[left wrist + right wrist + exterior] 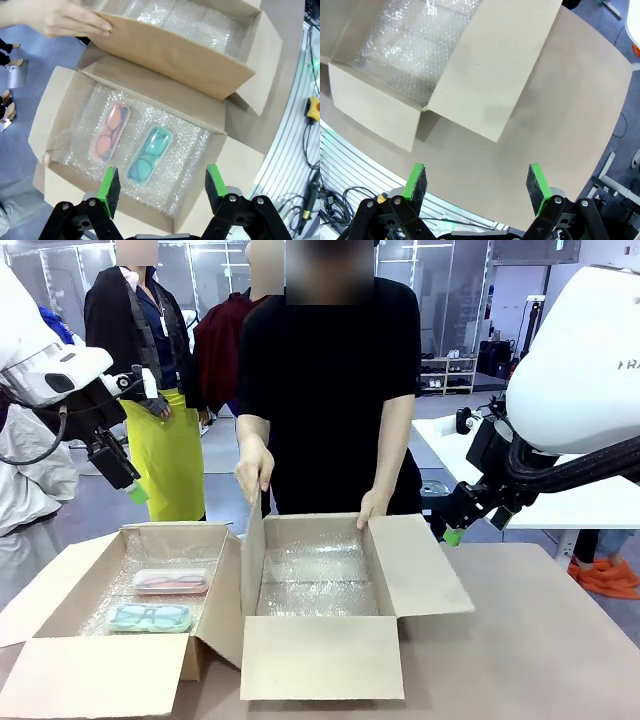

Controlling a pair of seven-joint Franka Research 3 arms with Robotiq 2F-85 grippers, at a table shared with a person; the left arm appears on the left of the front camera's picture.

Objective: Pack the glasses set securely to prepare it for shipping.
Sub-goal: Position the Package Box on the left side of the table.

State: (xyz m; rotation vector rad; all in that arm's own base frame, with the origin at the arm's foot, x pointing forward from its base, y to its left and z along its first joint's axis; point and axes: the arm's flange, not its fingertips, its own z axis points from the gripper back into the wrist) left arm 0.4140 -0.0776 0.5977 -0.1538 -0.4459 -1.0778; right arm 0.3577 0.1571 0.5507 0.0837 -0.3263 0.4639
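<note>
While both eyeglass cases, pink case (pixel 110 131) and mint green case (pixel 149 154), lie side by side on bubble wrap (pixel 185 150) in the left cardboard box (pixel 75 585), nothing pins them. Risk: sliding in transit. My left gripper (pixel 162 185) hangs wide above them; my right gripper (pixel 477 182), also wide, holds nothing. A person's hand (pixel 55 17) holds a flap of the second box (pixel 420 570); closing in could strike it.

Matt cardboard, glossy bubble wrap, translucent plastic

Both cardboard boxes (pixel 320 655) are plain brown and matt, lined with shiny, crinkled bubble wrap (pixel 175 150). The pink case (pixel 109 132) and mint green case (pixel 149 155) look like smooth translucent plastic. The tabletop (pixel 570 115) is smooth, matt beige.
</note>
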